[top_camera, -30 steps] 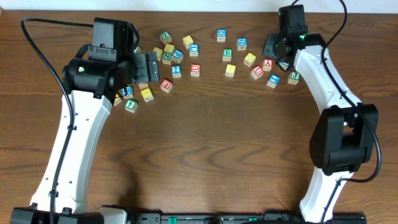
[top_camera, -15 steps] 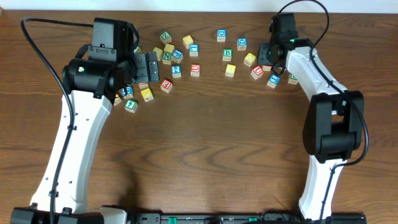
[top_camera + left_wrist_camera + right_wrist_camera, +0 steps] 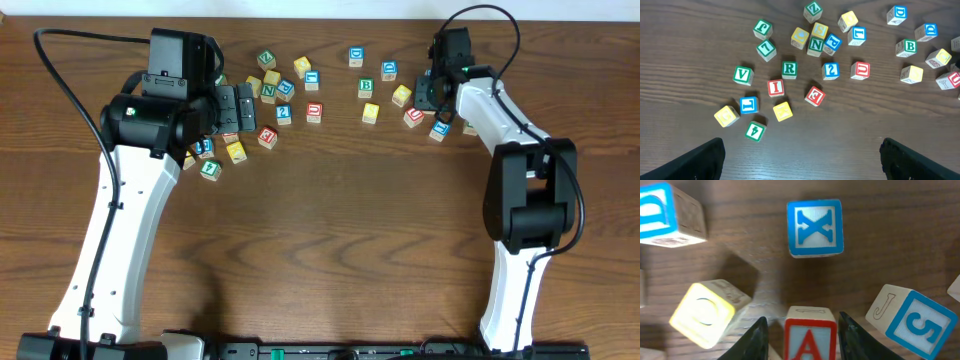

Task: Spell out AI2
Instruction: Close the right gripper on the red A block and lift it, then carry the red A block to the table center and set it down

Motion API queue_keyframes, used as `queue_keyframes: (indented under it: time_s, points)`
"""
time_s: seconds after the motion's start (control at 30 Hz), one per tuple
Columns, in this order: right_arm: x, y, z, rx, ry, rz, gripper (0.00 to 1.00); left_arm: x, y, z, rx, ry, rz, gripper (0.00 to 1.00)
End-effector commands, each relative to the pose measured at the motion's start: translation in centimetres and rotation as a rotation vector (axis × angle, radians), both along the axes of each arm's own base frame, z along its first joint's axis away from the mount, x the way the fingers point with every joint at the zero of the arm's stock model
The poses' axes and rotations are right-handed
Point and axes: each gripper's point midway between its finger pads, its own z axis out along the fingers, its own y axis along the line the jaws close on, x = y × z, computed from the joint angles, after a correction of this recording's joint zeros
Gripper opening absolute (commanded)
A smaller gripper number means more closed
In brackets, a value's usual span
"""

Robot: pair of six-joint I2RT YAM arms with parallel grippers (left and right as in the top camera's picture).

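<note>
We see the red A block (image 3: 810, 336) inside the parted right gripper (image 3: 803, 325), with small gaps on both sides. A blue X block (image 3: 815, 227) lies near it. The left gripper (image 3: 802, 152) stands wide.

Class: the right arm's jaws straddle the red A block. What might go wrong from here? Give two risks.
1. The A block sits off-centre in the right gripper, nearer one finger, so it may twist or slide as the jaws close.
2. The yellow block and the blue 5 block lie close outside the fingers, so either may get nudged during the grasp or the lift.
</note>
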Motion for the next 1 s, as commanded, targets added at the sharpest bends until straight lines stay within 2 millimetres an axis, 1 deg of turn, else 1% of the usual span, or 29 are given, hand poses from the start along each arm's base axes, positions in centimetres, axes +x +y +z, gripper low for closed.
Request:
queue_keyframes:
  time_s: [0.0,0.4,0.57,0.77,0.87,0.97]
  points:
    - [0.2,-0.8,-0.6,-0.025,0.004,-0.005,0.38,0.4,0.2,0.3,0.018,-0.016,-0.004,0.98]
    - [-0.3,-0.9,-1.5,-0.026,0.022,-0.005,0.3,0.5,0.2,0.4,0.017,-0.023,-0.004,0.97]
    - [-0.3,-0.9,-1.5,-0.025,0.021,-0.006,0.23,0.5,0.2,0.4,0.017,-0.023,-0.004,0.98]
    - [-0.3,-0.8,-1.4,-0.021,0.019,-0.012,0.21,0.6,0.2,0.5,0.017,-0.024,-0.004,0.97]
    - [-0.4,-0.8,-0.7,-0.02,0.015,-0.012,0.19,0.6,0.2,0.5,0.016,-0.027,-0.004,0.98]
    - [-0.4,-0.7,0.8,-0.012,-0.003,-0.008,0.18,0.7,0.2,0.5,0.016,-0.029,-0.004,0.98]
